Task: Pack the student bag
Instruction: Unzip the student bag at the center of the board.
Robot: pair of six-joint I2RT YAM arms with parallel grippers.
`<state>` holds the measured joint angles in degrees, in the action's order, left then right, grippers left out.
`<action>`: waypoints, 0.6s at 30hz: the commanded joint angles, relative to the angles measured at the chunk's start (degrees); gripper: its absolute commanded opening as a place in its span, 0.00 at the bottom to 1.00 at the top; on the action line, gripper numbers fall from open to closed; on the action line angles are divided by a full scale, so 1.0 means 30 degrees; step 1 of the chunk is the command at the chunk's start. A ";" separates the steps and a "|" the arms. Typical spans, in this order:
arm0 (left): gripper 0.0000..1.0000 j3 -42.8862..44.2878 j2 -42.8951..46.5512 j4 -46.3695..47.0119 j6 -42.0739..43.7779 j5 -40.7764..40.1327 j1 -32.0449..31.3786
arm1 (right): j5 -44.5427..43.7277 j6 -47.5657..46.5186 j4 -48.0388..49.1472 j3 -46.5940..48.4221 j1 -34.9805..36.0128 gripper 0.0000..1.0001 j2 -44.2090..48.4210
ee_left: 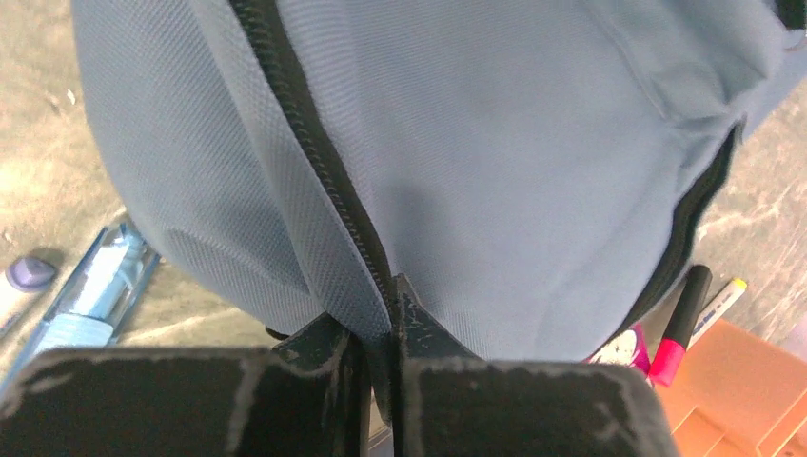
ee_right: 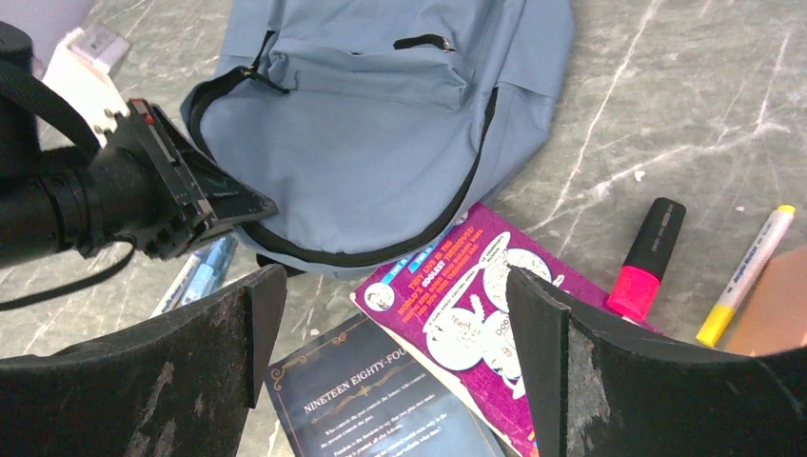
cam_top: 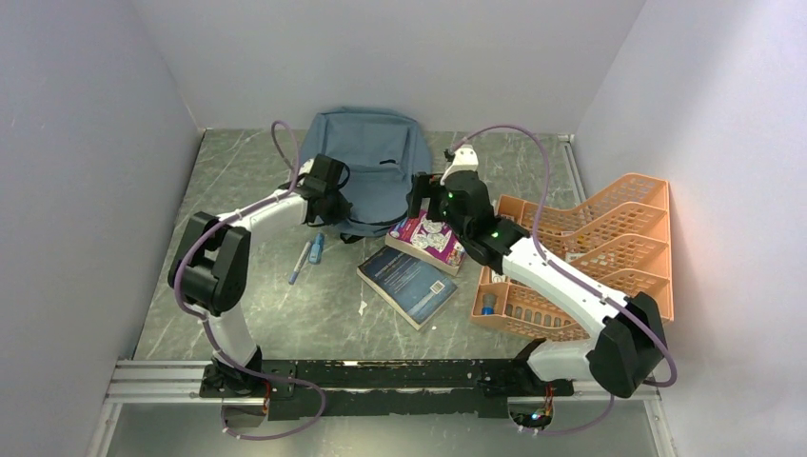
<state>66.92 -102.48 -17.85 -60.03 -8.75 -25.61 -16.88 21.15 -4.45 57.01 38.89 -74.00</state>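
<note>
The slate blue-grey student bag (cam_top: 371,167) lies flat at the back of the table, its black zip (ee_left: 314,162) running along the near edge. My left gripper (cam_top: 328,205) is at the bag's near left corner, its jaws (ee_left: 381,305) shut on the fabric and zip edge there; the right wrist view shows it pinching that corner (ee_right: 205,200). My right gripper (cam_top: 425,200) hovers open (ee_right: 390,314) just off the bag's near right edge (ee_right: 381,124), above two books, with nothing between its fingers.
A purple book (cam_top: 426,238) lies right beside a dark blue book (cam_top: 407,284) in front of the bag. Blue pens (cam_top: 306,257) lie to the left. A pink highlighter (ee_right: 647,257) and a yellow marker (ee_right: 747,276) lie beside the orange mesh tray (cam_top: 590,257) on the right.
</note>
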 commanded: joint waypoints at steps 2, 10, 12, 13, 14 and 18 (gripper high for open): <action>0.05 0.2934 0.0239 -0.0256 0.2515 -0.0469 0.0510 | -0.0741 -0.0106 -0.0278 -0.0418 -0.0103 0.90 0.0910; 0.05 0.8975 0.0222 -0.2110 0.7077 0.0227 0.2321 | -0.0962 -0.0167 -0.0648 -0.0801 -0.0125 0.90 0.1960; 0.05 1.1631 -0.0589 -0.3639 0.8491 0.0539 0.2726 | -0.0942 -0.0173 -0.0774 -0.0862 -0.0132 0.90 0.2068; 0.05 1.2882 -0.1056 -0.4299 0.9261 0.0749 0.2909 | -0.0909 -0.0180 -0.0869 -0.0884 -0.0133 0.90 0.2124; 0.05 1.4265 -0.1543 -0.5029 1.0167 0.0966 0.3060 | -0.0873 -0.0151 -0.0950 -0.0912 -0.0133 0.90 0.2197; 0.05 1.9097 -0.3532 -0.8043 1.3546 0.1137 0.3376 | -0.0604 0.0019 -0.1045 -0.1276 -0.0133 0.90 0.2604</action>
<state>113.30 -109.16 -35.55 -33.28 -5.10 -16.62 -18.44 21.15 -6.85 54.74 38.79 -68.03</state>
